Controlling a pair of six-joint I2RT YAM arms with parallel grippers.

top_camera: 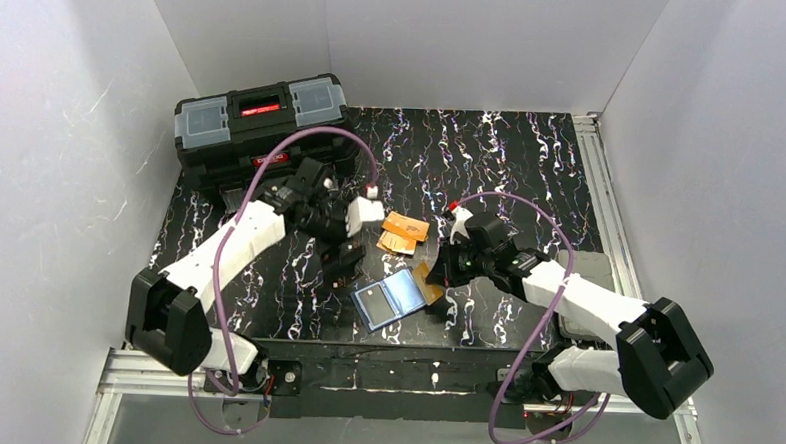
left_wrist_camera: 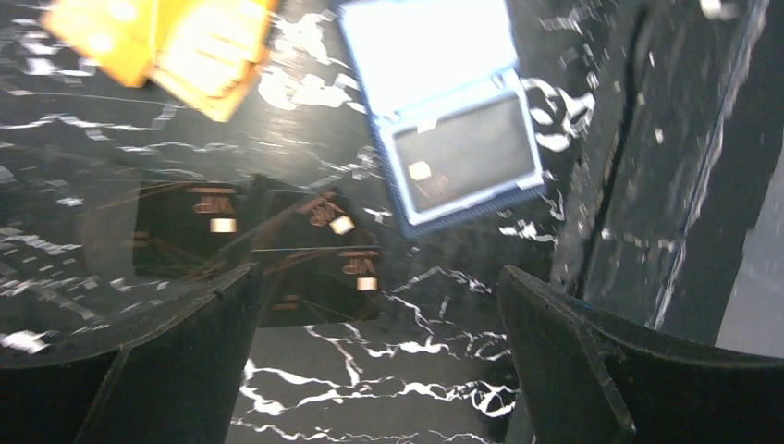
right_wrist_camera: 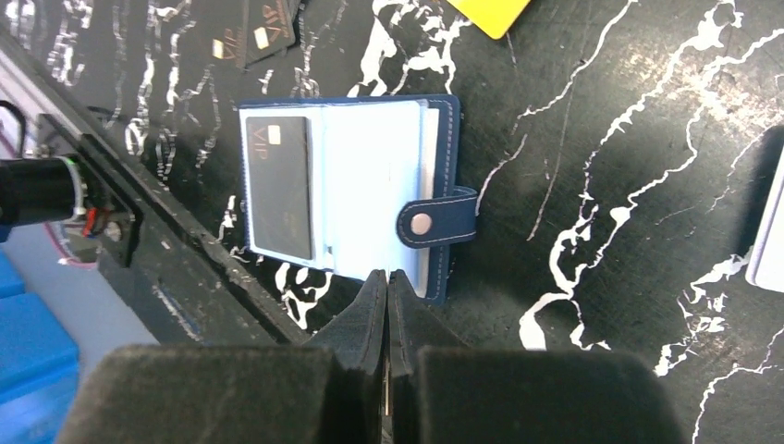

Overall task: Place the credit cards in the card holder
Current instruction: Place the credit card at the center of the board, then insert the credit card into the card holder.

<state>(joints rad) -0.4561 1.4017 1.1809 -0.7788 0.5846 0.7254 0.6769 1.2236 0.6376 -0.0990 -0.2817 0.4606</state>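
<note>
The card holder (top_camera: 396, 297) lies open near the table's front edge, navy outside and light blue inside. A dark card (right_wrist_camera: 277, 185) sits in its clear pocket, and the snap tab (right_wrist_camera: 439, 220) points right. Several orange credit cards (top_camera: 406, 233) lie just beyond it. Dark cards marked VIP (left_wrist_camera: 277, 240) lie flat on the black table. My left gripper (left_wrist_camera: 379, 305) hangs open over bare table just short of those dark cards, holding nothing. My right gripper (right_wrist_camera: 386, 277) is shut, its tips at the card holder's (right_wrist_camera: 347, 185) near edge. A whitish case (right_wrist_camera: 767, 231) shows at the frame's edge.
A big black toolbox (top_camera: 263, 126) with a red label stands at the back left. The table's front lip (right_wrist_camera: 157, 240) runs close beside the card holder. White walls enclose three sides.
</note>
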